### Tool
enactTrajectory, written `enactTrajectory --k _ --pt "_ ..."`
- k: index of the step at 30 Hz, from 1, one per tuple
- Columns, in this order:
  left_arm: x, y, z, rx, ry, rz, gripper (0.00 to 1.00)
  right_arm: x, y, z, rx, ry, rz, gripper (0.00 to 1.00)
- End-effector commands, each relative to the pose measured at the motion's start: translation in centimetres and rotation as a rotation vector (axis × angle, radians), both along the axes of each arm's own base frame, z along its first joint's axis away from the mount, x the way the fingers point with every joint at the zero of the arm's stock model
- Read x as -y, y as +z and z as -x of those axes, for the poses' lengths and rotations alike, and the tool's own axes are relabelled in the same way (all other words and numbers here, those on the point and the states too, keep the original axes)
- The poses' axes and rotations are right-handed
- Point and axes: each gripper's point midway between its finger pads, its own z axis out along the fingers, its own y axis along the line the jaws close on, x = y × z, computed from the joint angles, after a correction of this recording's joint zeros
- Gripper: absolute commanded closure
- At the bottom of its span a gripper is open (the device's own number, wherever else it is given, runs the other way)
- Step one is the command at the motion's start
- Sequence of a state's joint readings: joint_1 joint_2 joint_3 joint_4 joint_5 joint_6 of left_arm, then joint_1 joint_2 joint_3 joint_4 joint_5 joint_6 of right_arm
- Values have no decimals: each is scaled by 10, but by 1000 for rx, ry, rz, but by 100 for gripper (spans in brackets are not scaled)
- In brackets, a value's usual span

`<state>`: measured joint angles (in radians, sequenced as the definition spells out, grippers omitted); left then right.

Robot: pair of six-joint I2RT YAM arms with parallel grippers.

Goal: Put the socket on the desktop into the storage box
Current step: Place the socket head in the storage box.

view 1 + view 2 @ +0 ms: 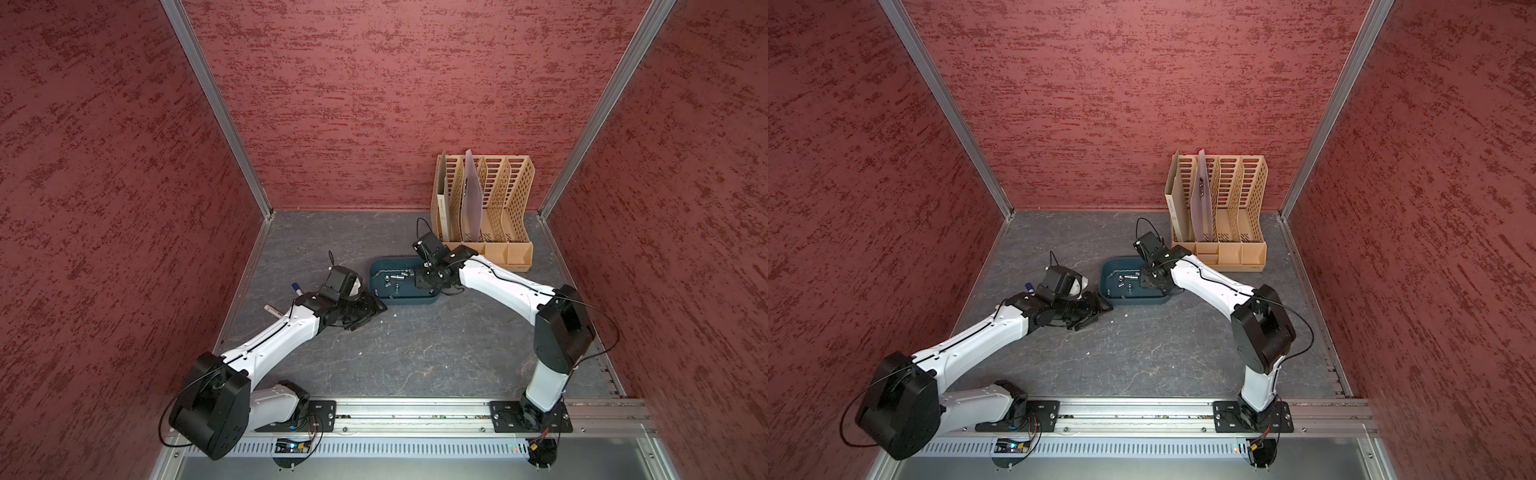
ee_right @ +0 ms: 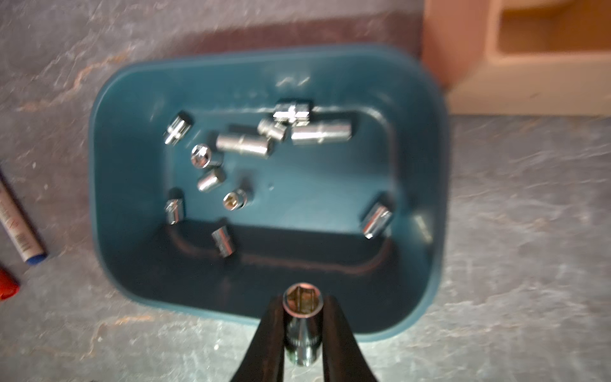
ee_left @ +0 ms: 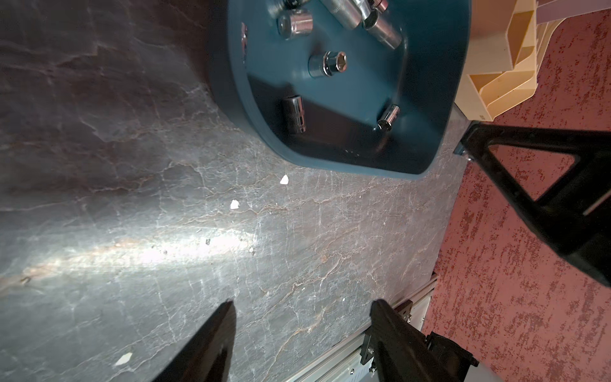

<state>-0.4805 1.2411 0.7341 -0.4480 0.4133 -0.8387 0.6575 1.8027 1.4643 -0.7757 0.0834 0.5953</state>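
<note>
Chrome socket [image 2: 303,317], hex mouth toward the lens, sat clamped between the right fingers [image 2: 269,330]; it was the nearest thing in the right wrist view. It hung clear of the tabletop [image 2: 512,198], above the near rim of the storage box [image 2: 426,165]. Whether it was fully inside the rim line could not be told. Not yet released.

Box contents: other sockets [image 2: 244,144], roughly ten, scattered on the floor, some lying and some on end.

Other arm: left fingers [image 3: 211,337] stood apart with nothing between them, over bare tabletop just beside a corner of the box.

Outside the box, no loose socket showed in any view. Noted only pale specks [image 3: 283,179], a blue-capped marker [image 2: 20,231] and a red-ended one beside the box, and the tan file rack [image 1: 486,208] behind it. Ground under both arms was hidden.

Judgement: task close to its end. Done: this piece lifted and brought to the box, the others already in. Left: carry it over the box floor, part the fingers, let it drop, then check the hidden ground for strays.
</note>
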Motion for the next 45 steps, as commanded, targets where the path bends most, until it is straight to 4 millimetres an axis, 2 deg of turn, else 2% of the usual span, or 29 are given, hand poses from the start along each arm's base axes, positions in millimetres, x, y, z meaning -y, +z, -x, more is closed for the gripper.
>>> enactTrajectory --k 1,9,16,27,33,39,45 --pt "6 7 -9 31 1 9 33 15 0 -19 37 -25 64 86" --pt "9 7 -11 31 -5 7 33 27 -19 -41 42 -60 125 86" --pt "5 2 -6 18 -5 -7 33 33 -34 -47 36 -77 155 86" --pt "1 -2 -3 11 2 -13 33 34 -43 -53 33 -85 171 84" --pt "-1 -1 -4 13 4 -13 33 35 -44 -53 32 -87 173 82" --pt "-5 -2 -4 14 13 -18 33 36 -33 -50 47 -90 155 67" --pt "-6 -1 -6 18 20 -16 33 37 -27 -47 53 -84 144 64"
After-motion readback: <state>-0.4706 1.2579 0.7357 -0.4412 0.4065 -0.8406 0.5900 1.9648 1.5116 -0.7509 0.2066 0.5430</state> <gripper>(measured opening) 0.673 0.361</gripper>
